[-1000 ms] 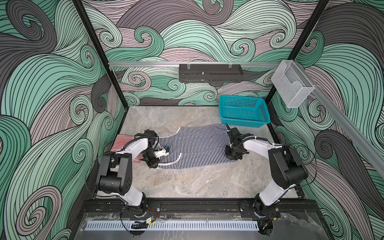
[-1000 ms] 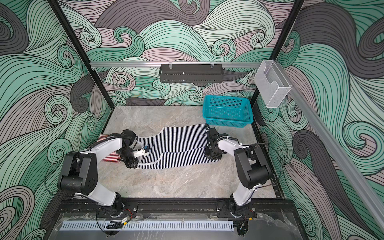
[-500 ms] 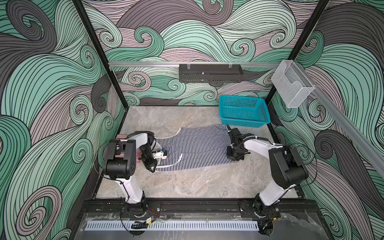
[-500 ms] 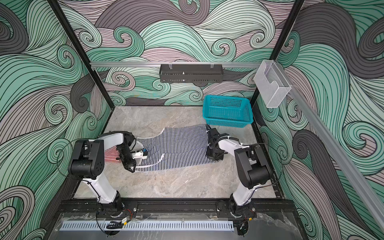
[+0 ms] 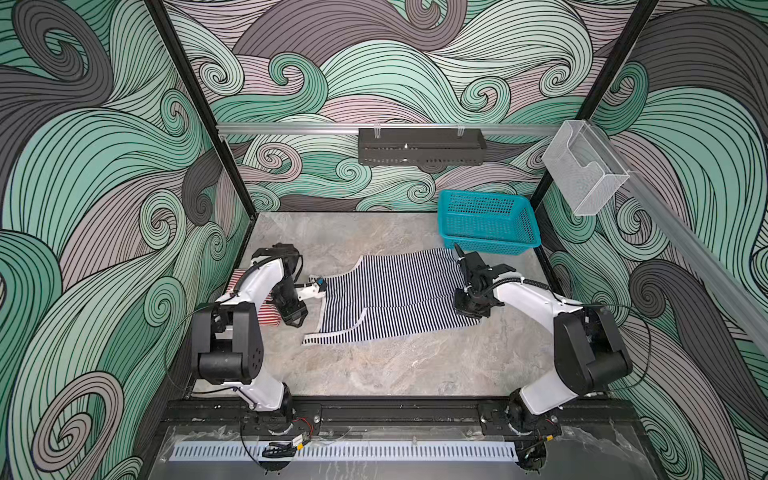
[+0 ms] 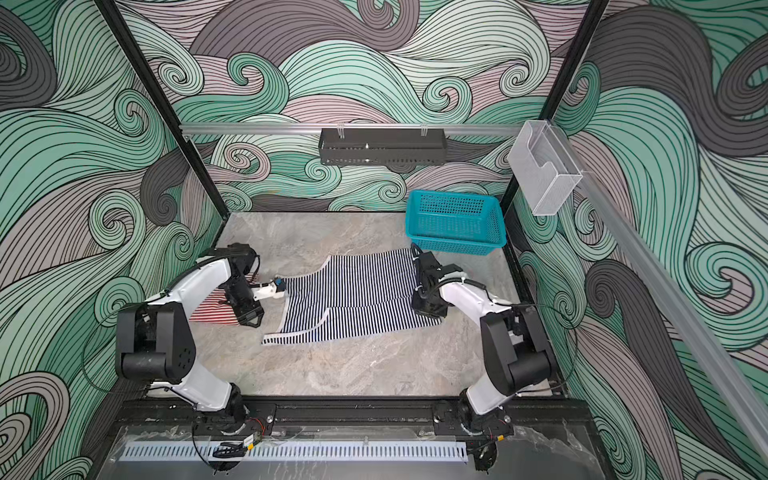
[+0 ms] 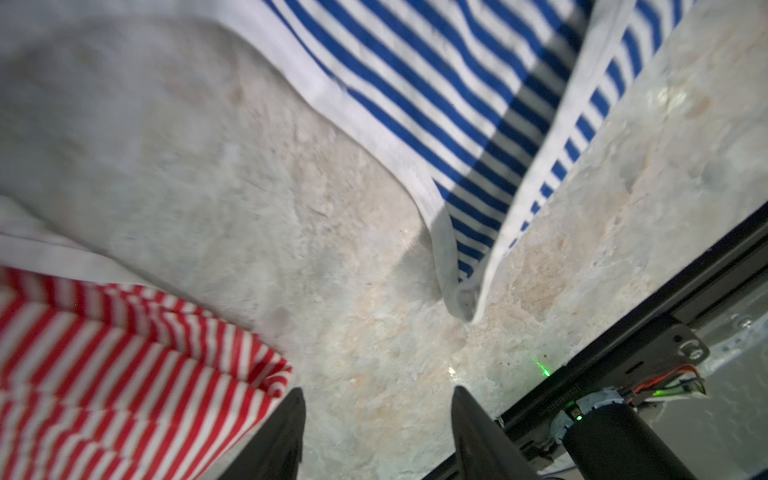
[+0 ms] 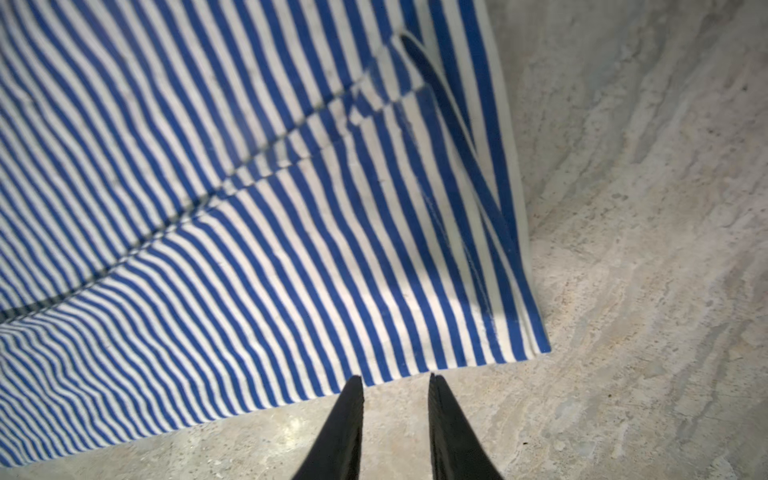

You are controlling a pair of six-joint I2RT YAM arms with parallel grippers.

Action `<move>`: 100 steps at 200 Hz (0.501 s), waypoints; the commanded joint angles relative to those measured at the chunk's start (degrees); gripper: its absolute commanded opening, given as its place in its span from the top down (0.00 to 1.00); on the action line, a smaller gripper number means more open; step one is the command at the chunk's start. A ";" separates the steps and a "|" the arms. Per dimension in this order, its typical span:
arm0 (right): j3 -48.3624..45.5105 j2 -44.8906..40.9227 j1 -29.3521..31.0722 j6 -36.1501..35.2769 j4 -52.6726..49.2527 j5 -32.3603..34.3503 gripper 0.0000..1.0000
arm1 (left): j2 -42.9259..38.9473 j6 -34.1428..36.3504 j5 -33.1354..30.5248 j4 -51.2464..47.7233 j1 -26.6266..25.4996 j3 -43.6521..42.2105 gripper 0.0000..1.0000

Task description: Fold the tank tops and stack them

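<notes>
spread flat across the middle of the marble-look table (image 5: pixel 395 374): the navy-and-white tank top (image 5: pixel 399 291), hem toward the right edge, straps toward the left edge. crossed lengthwise by a fabric edge, as of 1 layer lying over another (clearest in the right wrist view). near strap trailing toward the front-left, white trim sharp against the stone pattern.

parked at the left edge, partly under the left arm (image 6: pixel 199 282): the red-and-white tank top (image 6: pixel 210 311), folded into a small stack of layers, apart from the navy one, a strip of bare table between the 2.

left gripper (image 7: pixel 376 395) low over that bare strip, fingers (image 7: pixel 286 432) well apart, nothing between them but table; red fold just beside 1 finger, touching or not impossible to tell.

right gripper (image 8: pixel 393 380) at the hem end of the navy top, near the hem's front corner, fingers (image 8: pixel 345 428) a narrow gap apart, clamped on nothing, tips just off the hem over bare table.

tucked into the far right corner of the table: teal mesh basket (image 5: pixel 484 247), just beyond the hem's far corner.
</notes>
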 commanded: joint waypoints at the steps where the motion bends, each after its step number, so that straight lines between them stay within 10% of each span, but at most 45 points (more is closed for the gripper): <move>1: 0.31 0.31 0.42 1.84 0.36 0.40 0.73 | -0.12 -3.46 4.84 -3.45 -6.62 -0.92 0.40; 37: -0.90 2.33 1.21 4.26 5.49 -0.19 0.86 | 2.27 -8.94 5.42 4.88 -17.29 -5.78 0.49; 100: -3.18 5.31 1.43 6.27 8.73 0.53 0.93 | 8.07 -9.75 0.04 12.76 -18.10 -10.17 0.70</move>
